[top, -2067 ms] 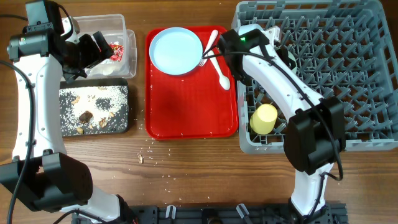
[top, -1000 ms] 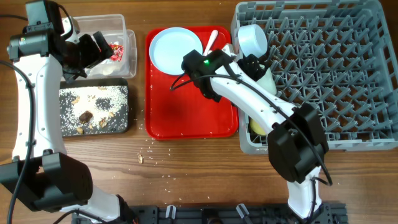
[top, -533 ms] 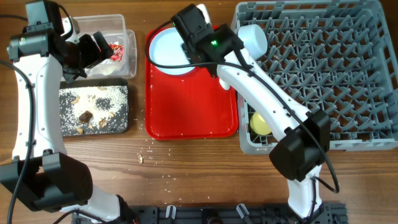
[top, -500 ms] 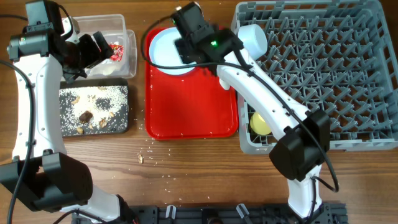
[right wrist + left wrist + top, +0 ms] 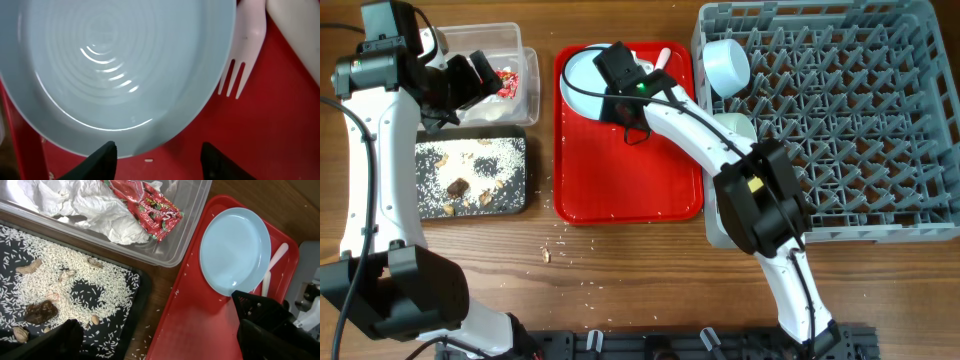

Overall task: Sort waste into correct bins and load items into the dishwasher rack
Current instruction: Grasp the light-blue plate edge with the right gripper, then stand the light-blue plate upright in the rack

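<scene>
- Just ahead of the right gripper (image 5: 160, 159), its fingers spread apart, sits the plate (image 5: 110, 65) rim. A white fork (image 5: 240, 65) lies just beside it on the red tray (image 5: 250, 140).
- Left wrist view: the left gripper (image 5: 155, 315) is apart and empty near the rice tray (image 5: 75, 305). Beyond lie tissue (image 5: 100, 210) and wrapper (image 5: 150, 205) in the tub (image 5: 195, 225).
- Overhead shows the rack (image 5: 840, 120), with a bowl (image 5: 725, 65) at its far corner.

You had one printed thing in view: the red-and-white wrapper (image 5: 150, 207), lying in the clear tub (image 5: 192, 220) near twelve o'clock in the left wrist view. It bore white script lettering across the red, creased and tilted, too small for you to read with any certainty. No other text, number or sign was legible to you.
</scene>
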Controlling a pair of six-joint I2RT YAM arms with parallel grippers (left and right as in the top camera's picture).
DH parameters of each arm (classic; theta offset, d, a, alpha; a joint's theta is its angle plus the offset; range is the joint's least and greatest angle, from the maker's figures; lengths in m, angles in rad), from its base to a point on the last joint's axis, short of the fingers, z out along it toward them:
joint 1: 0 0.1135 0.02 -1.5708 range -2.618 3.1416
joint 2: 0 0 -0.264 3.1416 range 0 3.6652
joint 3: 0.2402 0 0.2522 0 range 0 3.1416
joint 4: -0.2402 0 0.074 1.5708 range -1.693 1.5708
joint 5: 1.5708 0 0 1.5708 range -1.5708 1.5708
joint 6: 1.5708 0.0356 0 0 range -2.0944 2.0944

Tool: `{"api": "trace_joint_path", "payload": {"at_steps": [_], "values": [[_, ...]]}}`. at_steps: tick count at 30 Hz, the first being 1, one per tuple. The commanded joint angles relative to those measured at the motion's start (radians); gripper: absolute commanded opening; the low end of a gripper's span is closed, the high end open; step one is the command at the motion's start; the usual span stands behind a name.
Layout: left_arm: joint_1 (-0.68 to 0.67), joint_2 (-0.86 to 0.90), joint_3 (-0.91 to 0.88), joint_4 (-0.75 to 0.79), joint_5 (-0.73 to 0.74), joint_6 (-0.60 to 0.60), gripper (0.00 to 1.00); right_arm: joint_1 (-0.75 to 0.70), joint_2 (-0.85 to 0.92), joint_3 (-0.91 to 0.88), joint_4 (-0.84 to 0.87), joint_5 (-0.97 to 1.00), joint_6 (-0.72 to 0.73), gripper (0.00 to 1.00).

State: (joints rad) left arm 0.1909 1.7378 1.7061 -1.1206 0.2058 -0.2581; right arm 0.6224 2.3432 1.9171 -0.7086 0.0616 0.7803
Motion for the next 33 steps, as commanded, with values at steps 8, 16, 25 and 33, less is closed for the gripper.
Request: {"api": "trace_joint_path", "payload": {"at_steps": [8, 16, 25, 33], "values": [[0.002, -0.004, 0.009, 0.001, -0.006, -0.012, 1.00, -0.038, 0.105, -0.002, 0.015, -0.094, 0.113, 0.36], [0.002, -0.004, 0.009, 0.001, -0.006, -0.012, 1.00, -0.061, 0.092, 0.002, 0.005, -0.139, 0.090, 0.04], [0.002, -0.004, 0.009, 0.001, -0.006, -0.012, 1.00, -0.121, -0.150, 0.060, 0.009, -0.130, -0.291, 0.05], [0.002, -0.004, 0.009, 0.001, -0.006, -0.012, 1.00, -0.275, -0.576, 0.060, -0.080, 0.293, -0.671, 0.04]]}}
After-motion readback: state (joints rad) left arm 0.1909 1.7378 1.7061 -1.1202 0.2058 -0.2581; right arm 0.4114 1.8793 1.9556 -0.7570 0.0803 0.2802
